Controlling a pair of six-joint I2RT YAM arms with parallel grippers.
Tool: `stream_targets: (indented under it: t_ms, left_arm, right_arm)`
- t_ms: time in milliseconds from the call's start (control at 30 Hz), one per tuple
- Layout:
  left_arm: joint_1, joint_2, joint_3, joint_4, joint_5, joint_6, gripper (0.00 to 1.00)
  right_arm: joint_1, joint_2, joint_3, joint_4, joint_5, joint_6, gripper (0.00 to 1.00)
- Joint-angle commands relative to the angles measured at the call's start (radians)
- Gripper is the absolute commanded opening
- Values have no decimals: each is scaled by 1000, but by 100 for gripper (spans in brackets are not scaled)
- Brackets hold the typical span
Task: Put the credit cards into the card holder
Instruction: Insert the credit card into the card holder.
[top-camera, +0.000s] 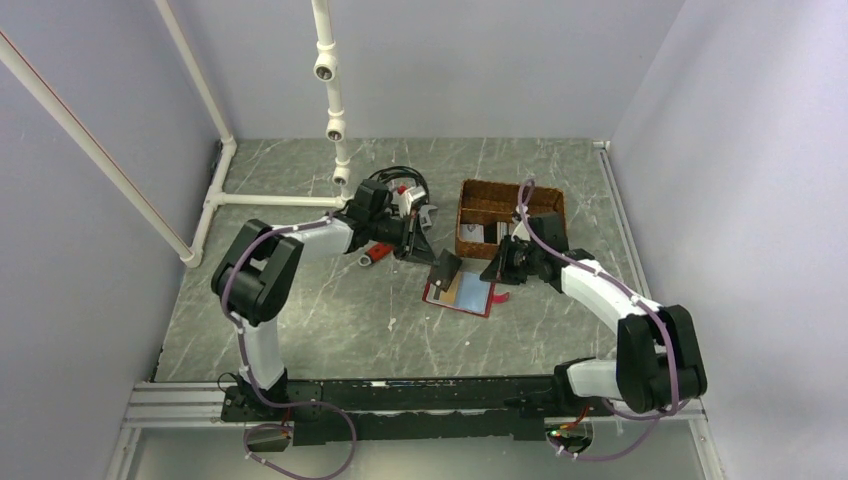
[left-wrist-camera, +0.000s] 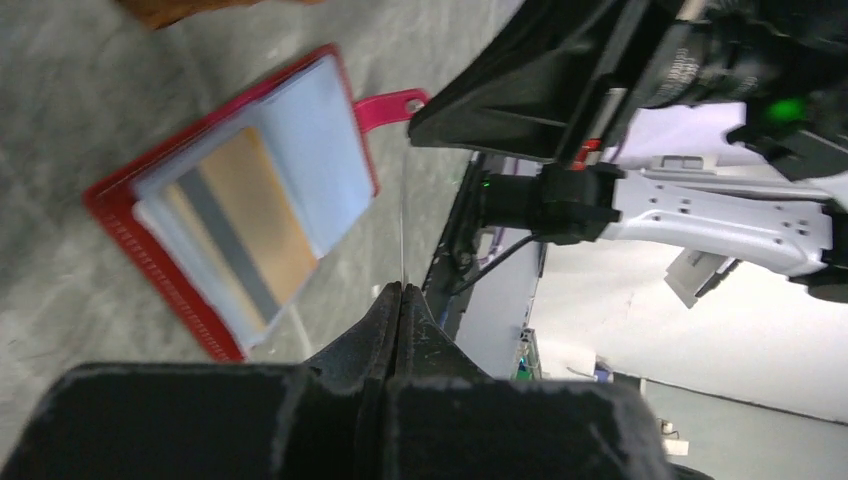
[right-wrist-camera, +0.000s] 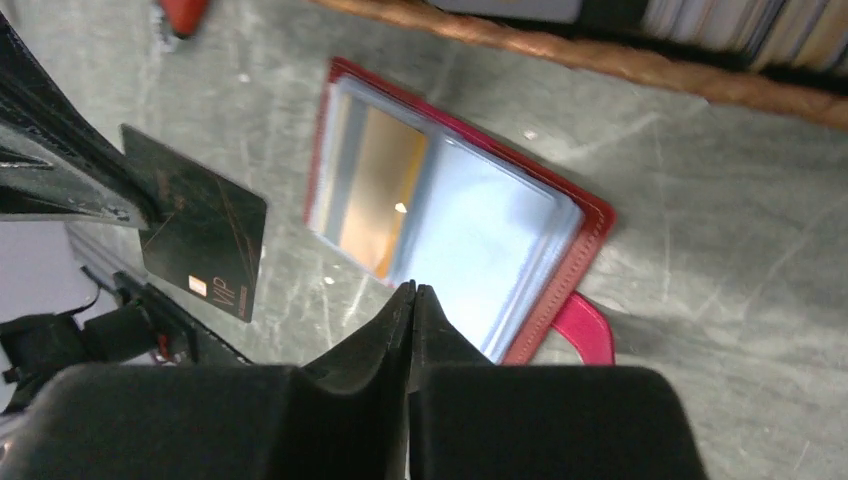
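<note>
One tan card (right-wrist-camera: 380, 190) has been slotted into the card holder (right-wrist-camera: 565, 285), a dark card (right-wrist-camera: 200, 235) is pinched by the left gripper (left-wrist-camera: 402, 290), the right gripper (right-wrist-camera: 412, 292) is closed up empty, and spare cards (right-wrist-camera: 700, 25) are left in the basket (right-wrist-camera: 600, 70) by the table's far edge.

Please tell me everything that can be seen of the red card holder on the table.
The card holder lies flat and open on the grey table, inside up. Its cover looks like dark-red leather with a stitched edge; a pink snap tab sticks out from one side. Inside are clear, pale blue plastic sleeves; one holds a tan card, the other looks empty. No gripper seems to touch it. A dark card, pinched in the left gripper, hangs beside it, apart from it.
</note>
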Motion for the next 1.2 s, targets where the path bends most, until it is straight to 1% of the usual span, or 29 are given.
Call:
stream_targets:
  t_ms: [0,100,233,367,567,700,1067,1167]
  left_arm:
    - [0,70,18,-42,-17,64,0]
    - [-17,98,17,9,-31,23,0]
    - [-27,142,8,55,-40,-6,0]
    - [-27,178,5,76,-42,-17,0]
    - [-27,215,17,78,-40,-19,0]
    - [-26,230,19,79,-35,-20,0]
    - [-27,263,10,171,0,-71,0]
    - [-27,273,2,219,15,-103,0]
  right_arm:
    - [25,30,1,-34,112,-76,0]
    - [38,66,-5,-1,112,-63,0]
    - [47,91,-11,20,172,-49,0]
    - [50,108,-21,32,228,-28,0]
    - [54,128,-31,34,272,-21,0]
    - [55,135,-32,37,276,-27,0]
    - [68,150,-29,44,273,-34,0]
    - [73,155,-25,46,274,-34,0]
